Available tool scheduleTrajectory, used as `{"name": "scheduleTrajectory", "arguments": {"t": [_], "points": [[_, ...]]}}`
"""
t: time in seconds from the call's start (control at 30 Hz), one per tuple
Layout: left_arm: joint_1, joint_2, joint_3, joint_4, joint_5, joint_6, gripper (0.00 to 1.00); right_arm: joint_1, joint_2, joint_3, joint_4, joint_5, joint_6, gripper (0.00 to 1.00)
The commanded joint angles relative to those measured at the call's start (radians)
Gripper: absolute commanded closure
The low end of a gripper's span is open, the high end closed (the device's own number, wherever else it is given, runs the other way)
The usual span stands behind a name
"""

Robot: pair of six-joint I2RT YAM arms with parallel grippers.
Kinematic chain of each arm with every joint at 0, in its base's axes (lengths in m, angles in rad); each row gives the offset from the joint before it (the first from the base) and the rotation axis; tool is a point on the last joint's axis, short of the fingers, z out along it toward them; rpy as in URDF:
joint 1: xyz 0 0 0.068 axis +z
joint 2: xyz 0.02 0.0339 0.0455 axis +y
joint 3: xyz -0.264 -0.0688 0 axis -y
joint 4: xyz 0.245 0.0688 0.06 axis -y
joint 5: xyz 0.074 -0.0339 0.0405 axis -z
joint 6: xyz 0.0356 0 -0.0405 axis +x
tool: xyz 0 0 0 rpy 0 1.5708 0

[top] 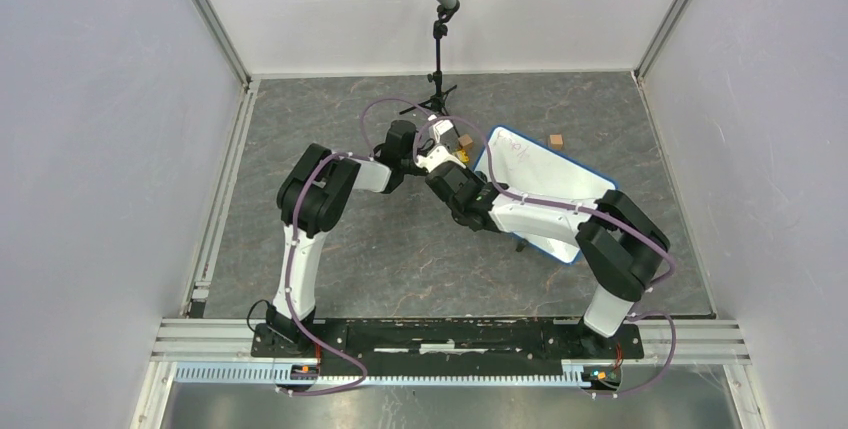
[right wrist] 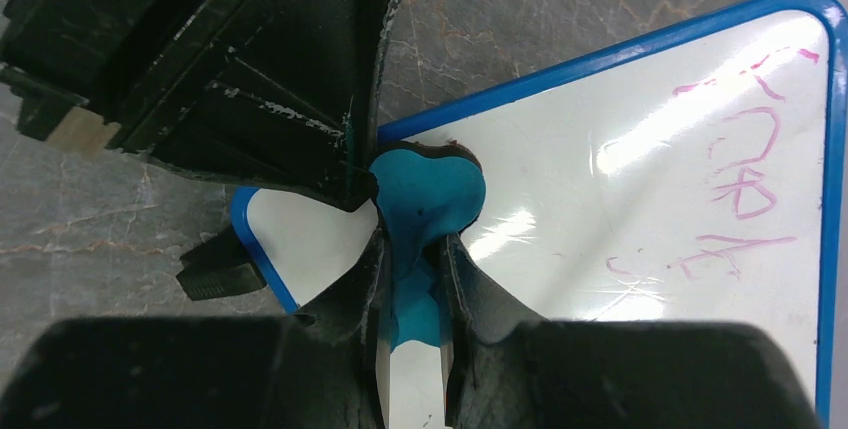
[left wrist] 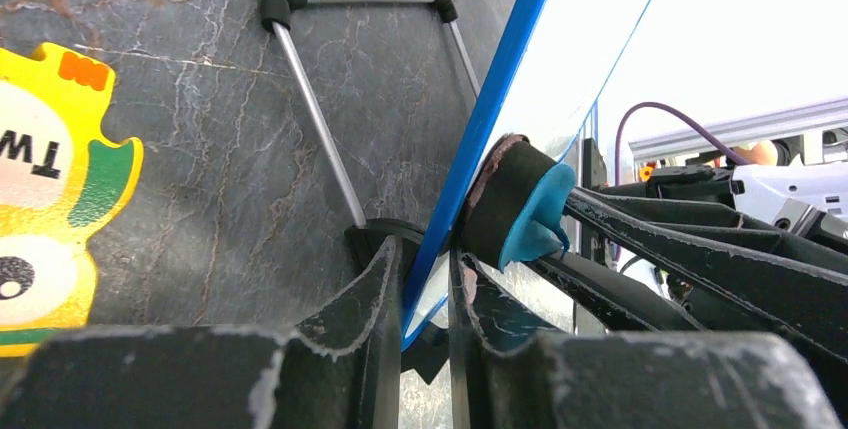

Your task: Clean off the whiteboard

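Observation:
The whiteboard (top: 545, 174), white with a blue rim, is lifted at a tilt. Pink scribbles (right wrist: 745, 174) remain near one end. My left gripper (left wrist: 425, 264) is shut on the board's blue rim (left wrist: 490, 119) near a corner; it also shows in the top view (top: 460, 154). My right gripper (right wrist: 412, 249) is shut on a blue-and-black eraser (right wrist: 425, 194) and presses its black felt (left wrist: 505, 199) against the board's face close to the left gripper. In the top view the right gripper (top: 468, 184) sits at the board's left end, and the eraser is hidden there.
A microphone stand (top: 440, 89) stands just behind the grippers; its thin tripod legs (left wrist: 320, 119) lie beside the board's edge. A yellow puzzle-shaped piece (left wrist: 55, 199) lies on the grey floor. A small brown block (top: 556, 139) is behind the board. White walls enclose the cell.

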Motion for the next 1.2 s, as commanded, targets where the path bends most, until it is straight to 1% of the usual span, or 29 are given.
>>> {"name": "scheduleTrajectory", "arguments": {"t": [0.0, 0.1, 0.2, 0.37, 0.43, 0.6, 0.7, 0.83, 0.93, 1.07, 1.17], "points": [[0.013, 0.014, 0.016, -0.033, -0.053, 0.03, 0.97, 0.021, 0.072, 0.002, 0.011, -0.067, 0.051, 0.89], [0.024, 0.012, 0.003, -0.01, -0.057, 0.012, 0.98, 0.015, 0.066, 0.004, 0.013, 0.014, 0.065, 0.89], [0.033, 0.013, -0.014, 0.041, -0.056, -0.019, 0.98, -0.023, 0.044, 0.019, -0.012, 0.071, 0.078, 0.89], [0.038, 0.009, -0.019, 0.04, -0.07, -0.017, 0.98, -0.089, -0.018, 0.011, -0.029, 0.169, 0.082, 0.89], [0.038, 0.008, -0.021, 0.041, -0.071, -0.018, 0.98, -0.089, -0.025, 0.01, -0.03, 0.161, 0.082, 0.89], [0.038, 0.006, -0.024, 0.041, -0.074, -0.016, 0.98, -0.053, 0.029, 0.01, -0.047, 0.135, 0.165, 0.9], [0.037, 0.005, -0.025, 0.039, -0.077, -0.016, 0.98, 0.002, 0.068, 0.026, -0.038, 0.125, 0.17, 0.9], [0.044, -0.006, -0.037, 0.029, -0.09, -0.004, 0.98, 0.013, 0.076, 0.057, -0.03, 0.109, 0.167, 0.9], [0.05, -0.012, -0.039, -0.003, -0.106, 0.015, 0.98, -0.013, 0.04, 0.061, -0.014, 0.15, 0.14, 0.89], [0.05, -0.016, -0.033, -0.043, -0.127, 0.038, 0.98, -0.094, -0.015, 0.053, -0.017, 0.182, 0.131, 0.9], [0.05, -0.023, -0.037, -0.051, -0.138, 0.05, 0.98, -0.138, -0.061, 0.017, -0.027, 0.258, 0.142, 0.89]]}}
